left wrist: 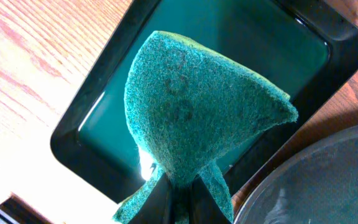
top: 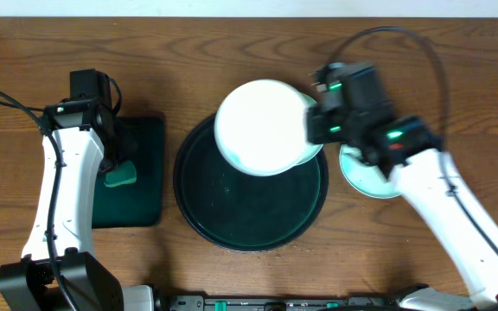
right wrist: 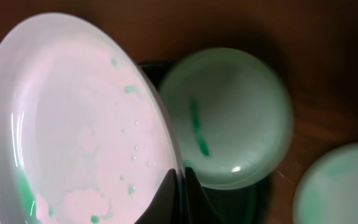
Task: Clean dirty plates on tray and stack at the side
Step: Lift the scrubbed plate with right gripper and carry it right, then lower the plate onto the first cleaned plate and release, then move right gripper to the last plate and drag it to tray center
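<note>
Plate (right wrist: 79, 118) white, teal specks, faint smears

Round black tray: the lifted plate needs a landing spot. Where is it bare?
On the round black tray, the floor is bare across its left and near half, bordered by the rim and the lifted plate. Its far right is crowded: the right gripper holds that plate over a second plate, and a third plate sits on the table just past the rim.
</note>
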